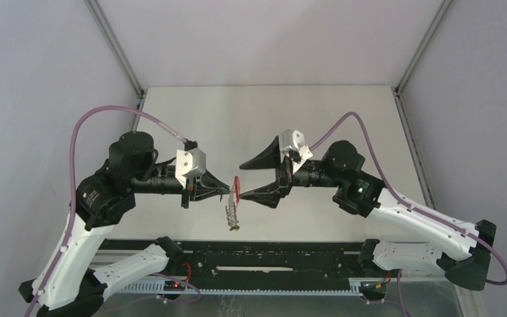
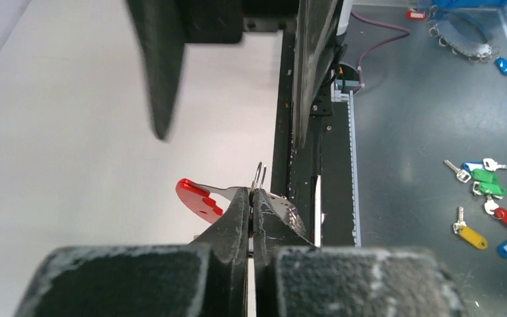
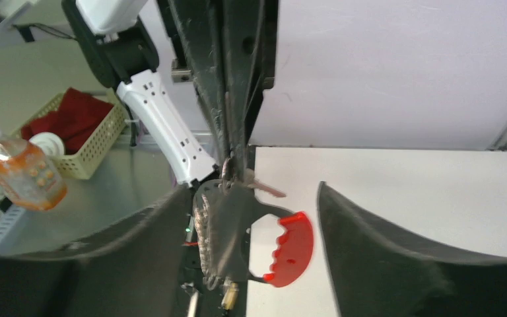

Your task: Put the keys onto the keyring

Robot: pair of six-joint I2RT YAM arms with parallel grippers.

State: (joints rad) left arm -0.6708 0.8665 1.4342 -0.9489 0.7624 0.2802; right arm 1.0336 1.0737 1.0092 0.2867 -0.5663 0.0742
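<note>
Keyring [image 1: 232, 212] hangs lengthwise from left pincer [image 1: 229, 191], rings downward.

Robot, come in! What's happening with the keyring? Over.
Left gripper shut on keyring. Right gripper open beside it. Nothing blocking. Over.

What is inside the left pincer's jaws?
The left pincer is shut on the keyring; its red end and one wire loop stick out. The gripped part is covered by the jaws.
</note>
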